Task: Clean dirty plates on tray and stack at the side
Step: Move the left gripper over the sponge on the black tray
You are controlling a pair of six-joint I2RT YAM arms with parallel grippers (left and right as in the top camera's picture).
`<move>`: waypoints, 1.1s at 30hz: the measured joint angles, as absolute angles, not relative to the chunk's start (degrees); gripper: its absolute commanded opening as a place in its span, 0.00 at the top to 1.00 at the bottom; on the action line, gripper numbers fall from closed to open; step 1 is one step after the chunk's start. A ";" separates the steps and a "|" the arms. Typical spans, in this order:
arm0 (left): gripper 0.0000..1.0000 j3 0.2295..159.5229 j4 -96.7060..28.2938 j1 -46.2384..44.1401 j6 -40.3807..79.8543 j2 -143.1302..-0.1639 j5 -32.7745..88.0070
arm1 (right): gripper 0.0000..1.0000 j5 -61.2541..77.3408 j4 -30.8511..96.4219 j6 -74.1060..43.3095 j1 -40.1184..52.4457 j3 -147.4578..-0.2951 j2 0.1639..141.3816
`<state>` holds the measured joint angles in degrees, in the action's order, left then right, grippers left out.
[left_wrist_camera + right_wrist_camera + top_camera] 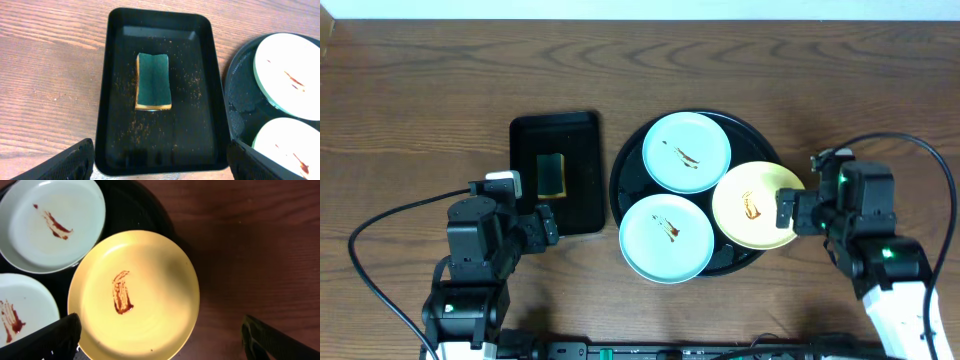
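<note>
With left gripper point(545, 225) and right gripper point(788, 212) open, the pale yellow round plate point(755, 205) at the right edge of the round black tray point(623, 185) looks light and slippery, so pinch its rim.

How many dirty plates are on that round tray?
3. The far mint plate and near mint plate lie on the tray; the yellow plate sits at its right rim. None looks hidden.

The wooden table point(420, 80) is carrying 2 things directly, a rectangular black tray point(582, 185) sitting left of centre and a larger round black tray point(630, 188) lying just beside it on the right.
</note>
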<state>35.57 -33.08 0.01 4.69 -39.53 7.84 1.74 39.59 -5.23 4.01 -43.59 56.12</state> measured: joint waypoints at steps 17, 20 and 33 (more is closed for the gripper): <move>0.15 35.57 -33.08 0.01 4.69 -39.53 7.84 | 0.01 2.37 38.30 -5.21 4.01 -44.31 57.87; 0.15 35.57 -33.08 0.01 4.69 -39.53 7.81 | 0.01 2.61 38.22 -5.23 4.01 -44.31 57.87; 0.15 35.57 -33.08 0.01 4.69 -39.53 7.84 | 0.01 2.83 37.21 -5.21 4.01 -44.31 57.87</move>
<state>35.57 -33.08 0.01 4.69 -39.53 7.84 2.83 37.21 -5.21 4.01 -44.31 57.87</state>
